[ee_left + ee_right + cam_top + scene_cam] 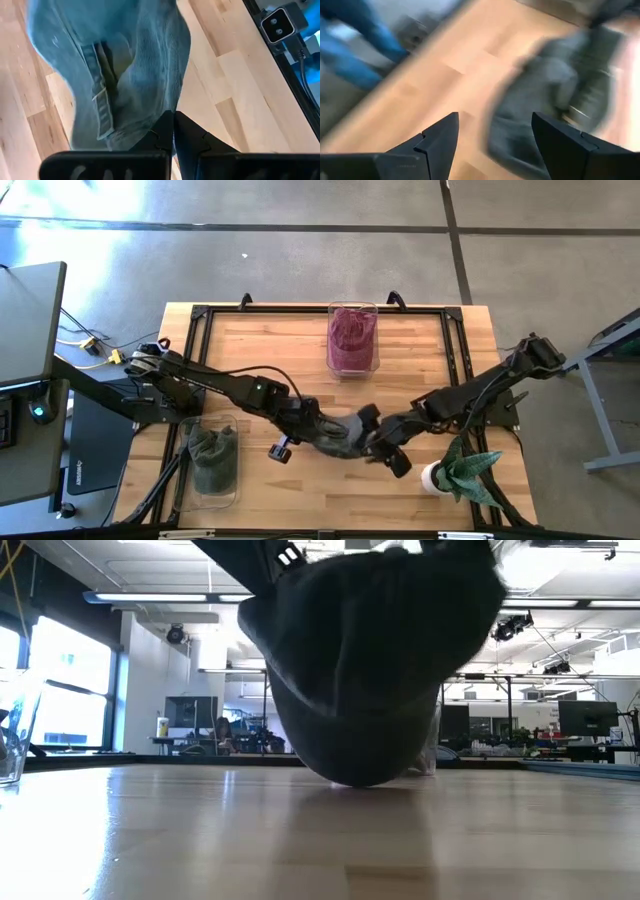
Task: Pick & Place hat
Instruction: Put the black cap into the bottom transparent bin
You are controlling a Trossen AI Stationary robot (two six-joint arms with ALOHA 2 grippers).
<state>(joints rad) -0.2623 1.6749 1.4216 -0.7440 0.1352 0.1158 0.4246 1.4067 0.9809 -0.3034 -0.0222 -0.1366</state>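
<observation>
A dark grey hat (345, 435) hangs over the middle of the table, and in the low view its lower end (365, 778) is down at the table top. The left wrist view shows the hat's inside and a strap with a buckle (97, 95). My left gripper (314, 421) is shut on the hat from its left side. My right gripper (384, 440) stands open at the hat's right side, and the blurred hat (545, 100) lies just ahead of its fingers. Whether they touch the hat does not show. My left gripper pinches an edge of the hat's cloth (169, 107) between its two shut fingers (187, 135). It comes slanting down from the table's left. The hat hangs below and ahead of the fingers in slack folds. I cannot tell whether its lowest part rests on the table.
A clear bin (352, 340) with a maroon hat stands at the far middle. Another clear bin (213, 460) with a green hat stands near the front left. A potted plant (462, 470) stands at the front right, close to my right arm. A black frame (300, 310) edges the table.
</observation>
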